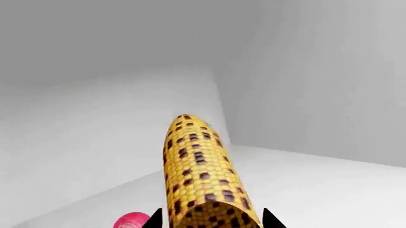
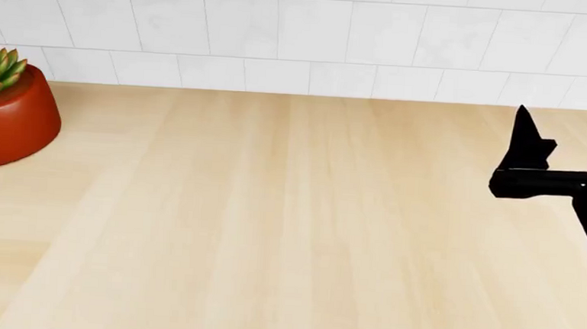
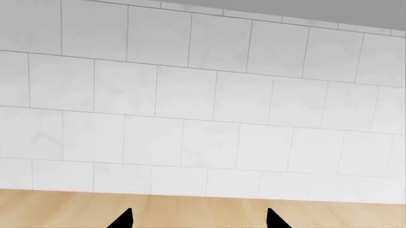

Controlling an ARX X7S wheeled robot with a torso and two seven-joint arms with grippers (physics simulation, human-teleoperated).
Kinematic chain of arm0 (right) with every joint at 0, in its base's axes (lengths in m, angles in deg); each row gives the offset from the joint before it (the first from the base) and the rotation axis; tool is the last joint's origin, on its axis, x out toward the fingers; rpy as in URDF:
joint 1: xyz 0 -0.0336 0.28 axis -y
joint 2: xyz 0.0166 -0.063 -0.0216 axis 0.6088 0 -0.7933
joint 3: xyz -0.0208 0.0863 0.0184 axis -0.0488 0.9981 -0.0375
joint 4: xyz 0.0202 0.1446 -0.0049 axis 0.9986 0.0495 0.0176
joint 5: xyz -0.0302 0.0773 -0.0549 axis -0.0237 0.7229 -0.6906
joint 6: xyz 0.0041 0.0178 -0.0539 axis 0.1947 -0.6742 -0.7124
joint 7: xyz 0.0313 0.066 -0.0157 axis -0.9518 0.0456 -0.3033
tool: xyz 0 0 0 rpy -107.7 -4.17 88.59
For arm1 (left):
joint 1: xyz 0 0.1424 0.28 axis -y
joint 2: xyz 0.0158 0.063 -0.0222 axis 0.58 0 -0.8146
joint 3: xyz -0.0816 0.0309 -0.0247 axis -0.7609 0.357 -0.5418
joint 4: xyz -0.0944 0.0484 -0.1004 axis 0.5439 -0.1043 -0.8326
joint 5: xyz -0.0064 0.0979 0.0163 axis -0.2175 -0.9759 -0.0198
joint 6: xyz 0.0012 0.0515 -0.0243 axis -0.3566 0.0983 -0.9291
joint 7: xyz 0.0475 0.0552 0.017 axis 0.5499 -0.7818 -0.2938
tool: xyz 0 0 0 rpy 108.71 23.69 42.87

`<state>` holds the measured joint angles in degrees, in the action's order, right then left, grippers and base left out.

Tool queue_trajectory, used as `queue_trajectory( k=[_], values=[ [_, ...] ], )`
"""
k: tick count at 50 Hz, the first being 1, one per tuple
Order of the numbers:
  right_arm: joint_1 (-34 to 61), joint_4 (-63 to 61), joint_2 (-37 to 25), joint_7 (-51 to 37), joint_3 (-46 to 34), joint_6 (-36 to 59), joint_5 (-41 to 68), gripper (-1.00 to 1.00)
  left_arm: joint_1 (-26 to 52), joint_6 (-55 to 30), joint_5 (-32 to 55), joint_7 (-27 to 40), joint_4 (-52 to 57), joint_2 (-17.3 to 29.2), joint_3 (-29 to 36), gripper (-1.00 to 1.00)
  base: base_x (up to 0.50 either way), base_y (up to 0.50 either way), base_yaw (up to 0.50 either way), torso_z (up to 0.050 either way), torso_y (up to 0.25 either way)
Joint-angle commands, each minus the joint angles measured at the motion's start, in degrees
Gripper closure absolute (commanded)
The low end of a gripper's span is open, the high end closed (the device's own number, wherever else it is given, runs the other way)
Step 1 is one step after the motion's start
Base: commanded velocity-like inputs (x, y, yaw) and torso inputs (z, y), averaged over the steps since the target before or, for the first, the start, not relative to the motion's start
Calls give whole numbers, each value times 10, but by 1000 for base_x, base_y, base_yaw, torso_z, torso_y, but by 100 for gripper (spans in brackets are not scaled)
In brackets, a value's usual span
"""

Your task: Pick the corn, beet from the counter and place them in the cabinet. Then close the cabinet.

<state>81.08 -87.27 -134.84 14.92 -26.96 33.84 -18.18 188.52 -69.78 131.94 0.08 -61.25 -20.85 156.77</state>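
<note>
White, plain panels are filling the left wrist view, meeting at an inside corner like the interior of a cabinet (image 1: 298,85). Against them the corn (image 1: 199,175) is sticking out lengthwise from the left end effector (image 1: 209,219), whose two dark fingertips (image 1: 154,219) are sitting on either side of the cob's near end, pinching it. A bit of the pink beet (image 1: 131,221) is showing just beside the corn, low against the pale floor panel; whether the two are touching cannot be told.

On the head view neither vegetable is showing. The beige wood-grain surface (image 2: 290,225) is running back to a white tiled wall (image 2: 301,35). A spiky green succulent in a red pot (image 2: 1,108) is standing at its far left. The right end effector (image 2: 571,128) is hanging over the surface's right side, fingers spread apart and holding nothing.
</note>
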Motion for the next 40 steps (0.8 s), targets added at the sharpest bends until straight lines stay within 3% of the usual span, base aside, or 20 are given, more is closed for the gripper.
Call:
queue_trajectory(
  k=[1, 16, 29, 40],
  values=[
    [-7, 0, -1, 0, 4, -4, 0, -100, -16, -4, 8, 9, -16, 0, 60, -100, 0, 0, 0, 0, -10],
    [-8, 0, -3, -1, 6, -6, 2, -100, -10, 12, 6, 9, 18, 5, 76, -100, 0, 0, 0, 0, -3],
    [-4, -4, -9, -8, 12, -2, 16, -100, -4, 22, 7, 101, 288, 115, 42, -100, 0, 0, 0, 0, 0],
    [9, -5, -10, -13, 1, 4, 20, -100, -18, 61, -8, 143, 454, 192, 8, -100, 0, 0, 0, 0, 0]
  ],
)
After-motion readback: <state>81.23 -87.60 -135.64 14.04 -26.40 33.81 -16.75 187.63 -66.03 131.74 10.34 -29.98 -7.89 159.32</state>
